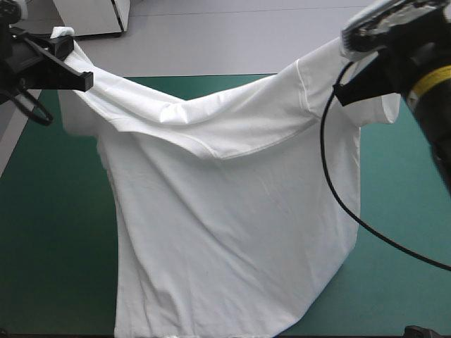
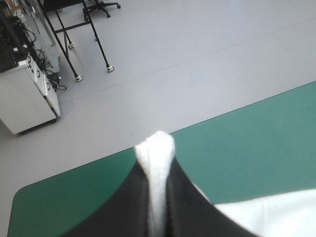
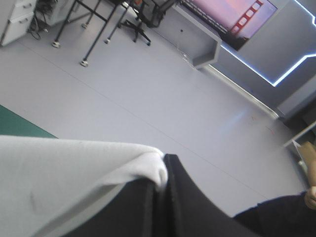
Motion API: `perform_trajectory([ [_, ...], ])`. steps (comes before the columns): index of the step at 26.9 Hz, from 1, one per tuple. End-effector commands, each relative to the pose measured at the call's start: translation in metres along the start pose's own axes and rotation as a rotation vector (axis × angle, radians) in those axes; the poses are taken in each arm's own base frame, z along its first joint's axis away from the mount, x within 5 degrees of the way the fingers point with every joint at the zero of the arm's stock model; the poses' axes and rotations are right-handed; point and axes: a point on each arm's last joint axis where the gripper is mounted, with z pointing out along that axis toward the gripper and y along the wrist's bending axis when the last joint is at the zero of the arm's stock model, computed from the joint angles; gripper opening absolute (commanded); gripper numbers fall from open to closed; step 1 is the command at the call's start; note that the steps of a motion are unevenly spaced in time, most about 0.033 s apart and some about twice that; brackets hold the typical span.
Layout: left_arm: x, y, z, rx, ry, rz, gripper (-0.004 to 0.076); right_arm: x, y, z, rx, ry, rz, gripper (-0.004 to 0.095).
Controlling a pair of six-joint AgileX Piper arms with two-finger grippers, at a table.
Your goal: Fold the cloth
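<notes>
The T-shirt is held off the worktop and stretched between both arms above the teal-green cover. The left end effector is clamped on the garment: in the left wrist view the black fingers are all but closed, and a pinch of white fabric stands out between their tips. The right end effector grips the garment in the same way, with a fold of fabric pressed between its fingers and the cloth spreading away to one side. In the high view the two grip points lie at the upper corners of the garment, near the shoulders. The top edge sags between them and the body hangs down in one broad panel. The lower hem runs out of view at the near edge, so contact with the worktop cannot be confirmed. A strip of fabric is folded over along the top edge, and the fabric shows only loose wrinkles and one thickness over most of its area. The task is therefore judged to be at an early stage. The garment is grasped and opened out, whereas laying it flat and making the folds are judged to be outstanding.
</notes>
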Motion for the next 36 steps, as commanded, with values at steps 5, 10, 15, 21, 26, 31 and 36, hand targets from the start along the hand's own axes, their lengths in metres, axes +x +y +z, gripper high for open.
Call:
perform_trajectory([
  [5, -0.006, 0.014, 0.048, -0.089, -0.079, -0.001, -0.0009, 0.013, 0.008, 0.081, 0.025, 0.071, 0.086, -0.0017],
  [10, 0.005, 0.018, 0.096, -0.082, -0.042, -0.012, -0.0009, 0.034, 0.013, 0.143, -0.030, 0.097, 0.147, -0.0017],
  [15, 0.019, 0.021, 0.143, -0.083, -0.028, -0.023, -0.0009, 0.070, 0.039, 0.216, -0.138, 0.171, 0.140, -0.0017],
  [21, 0.053, 0.022, 0.207, -0.066, 0.068, -0.029, -0.0009, 0.124, 0.079, 0.285, -0.259, 0.316, 0.121, -0.0017],
  [26, 0.090, 0.021, 0.260, -0.048, 0.157, -0.035, -0.0009, 0.171, 0.109, 0.328, -0.360, 0.415, 0.115, -0.0017],
  [31, 0.129, 0.015, 0.307, -0.010, 0.203, -0.095, -0.0009, 0.207, 0.117, 0.355, -0.414, 0.441, 0.185, -0.0017],
  [36, 0.158, 0.008, 0.331, 0.039, 0.283, -0.155, -0.0009, 0.231, 0.112, 0.367, -0.484, 0.455, 0.306, -0.0016],
])
